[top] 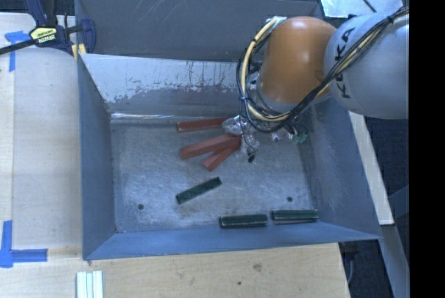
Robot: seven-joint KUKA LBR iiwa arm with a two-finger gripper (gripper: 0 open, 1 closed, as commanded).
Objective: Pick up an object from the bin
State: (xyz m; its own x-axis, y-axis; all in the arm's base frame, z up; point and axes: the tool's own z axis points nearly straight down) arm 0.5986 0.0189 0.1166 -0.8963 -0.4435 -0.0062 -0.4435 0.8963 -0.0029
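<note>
Hanging low over the back-middle of the grey bin [94, 151], the gripper [247, 144] sits right at the right-hand ends of a small cluster of reddish-brown sticks. The step in hand looks like the approach to a grasp, with nothing lifted yet. Whether the gripper is spread or pressed together I cannot tell, since the orange wrist cover [295, 60] and the cables hide most of it, and no stick shows clearly pinched.

The nearest candidates are the middle stick [208, 148] and the short stick [220, 158] just below it. They lie touching or nearly so, fanning out leftward from the gripper. A thinner long stick [200, 126] lies a little apart, close to the foot of the back wall. All three are flat, narrow and rigid-looking, lying flush on the floor.

The next move probably calls for closing across the narrow width of a single stick near its end, then lifting straight up. Because the sticks crowd together, two might get caught or one nudged aside, and a grip at the end may let the piece tilt as it rises.

Well apart, a dark green stick [199, 190] lies at a slant mid-floor, and two more dark sticks [243, 221] [294, 216] rest end to end along the front wall
</note>
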